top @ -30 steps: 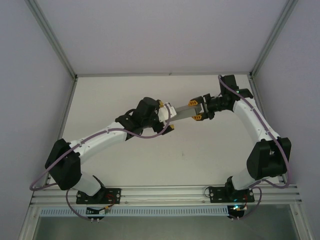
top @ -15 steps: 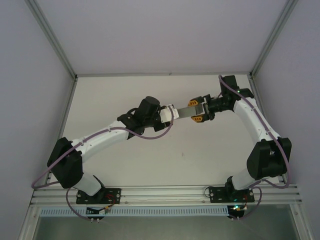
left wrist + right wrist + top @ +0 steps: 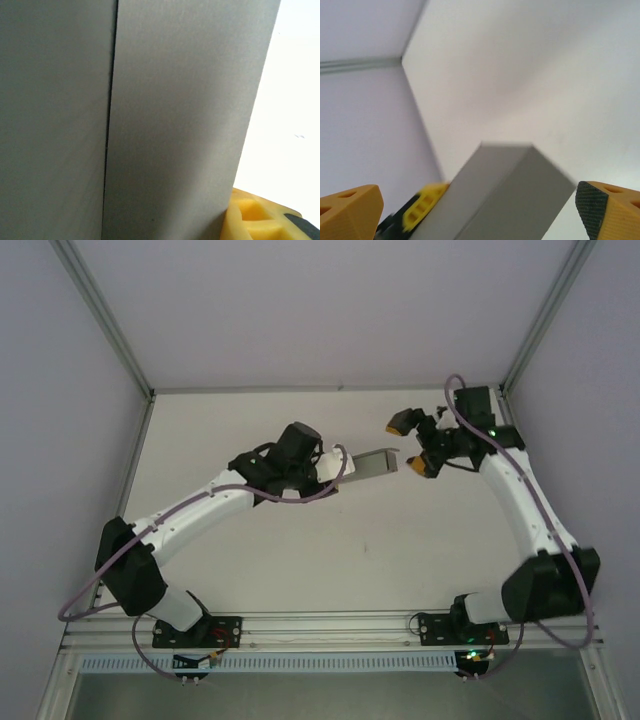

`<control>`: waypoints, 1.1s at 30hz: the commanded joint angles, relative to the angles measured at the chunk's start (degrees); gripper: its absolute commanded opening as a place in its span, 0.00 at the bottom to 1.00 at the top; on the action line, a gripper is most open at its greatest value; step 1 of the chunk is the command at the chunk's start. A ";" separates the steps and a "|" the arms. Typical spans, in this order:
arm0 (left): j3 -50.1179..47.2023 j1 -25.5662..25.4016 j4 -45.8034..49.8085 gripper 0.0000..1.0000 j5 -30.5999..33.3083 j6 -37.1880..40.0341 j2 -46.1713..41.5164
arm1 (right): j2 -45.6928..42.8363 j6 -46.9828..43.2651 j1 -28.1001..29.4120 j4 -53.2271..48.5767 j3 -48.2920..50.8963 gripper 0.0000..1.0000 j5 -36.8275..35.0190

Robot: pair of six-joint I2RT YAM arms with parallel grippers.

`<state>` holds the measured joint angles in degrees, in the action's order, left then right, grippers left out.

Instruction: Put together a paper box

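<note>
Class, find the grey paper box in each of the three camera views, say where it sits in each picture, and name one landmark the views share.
Top external: the paper box is at centre, held by the left end effector, short of the open right end effector.
Left wrist: left and centre, close up.
Right wrist: bottom centre, between the orange fingertips.
Shared landmark: the white table behind the box.

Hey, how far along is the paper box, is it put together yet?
Not yet: the paper box looks folded into an open grey channel. In hand: the left claw grips one end, holding it up; the right claw stands open, clear of the other end. Left: likely gripping the other end with the right claw; whether the end flaps are tucked, I cannot tell.
</note>
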<state>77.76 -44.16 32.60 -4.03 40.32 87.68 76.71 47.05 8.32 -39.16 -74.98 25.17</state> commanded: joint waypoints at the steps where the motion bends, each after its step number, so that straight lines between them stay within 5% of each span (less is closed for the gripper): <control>1: 4.52 0.32 19.20 0.31 -0.69 -0.61 4.02 | -5.69 -23.12 -0.45 13.13 5.69 1.00 -15.72; 4: 8.61 1.09 31.00 0.34 -5.37 1.37 8.17 | -8.14 -35.82 -0.41 15.11 7.87 1.00 -15.58; 8: 10.02 1.25 32.44 0.32 -1.60 -0.58 11.98 | -8.07 -47.78 -0.40 9.76 7.02 1.00 -7.19; 14: 9.11 2.11 28.66 0.32 -3.28 0.28 14.24 | -3.32 -53.02 -0.43 3.89 7.28 1.00 5.13; 21: 7.85 3.75 24.37 0.32 -4.82 -1.49 18.79 | 1.18 -58.37 0.29 3.60 9.75 0.85 15.75; 33: 7.98 4.09 22.83 0.33 -3.11 -1.82 21.14 | 9.13 -67.26 7.92 -0.16 9.33 0.67 5.02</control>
<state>86.04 -40.38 54.24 -8.10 38.76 107.31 84.97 -16.21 15.66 -37.80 -65.21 32.10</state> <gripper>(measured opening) 0.422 0.675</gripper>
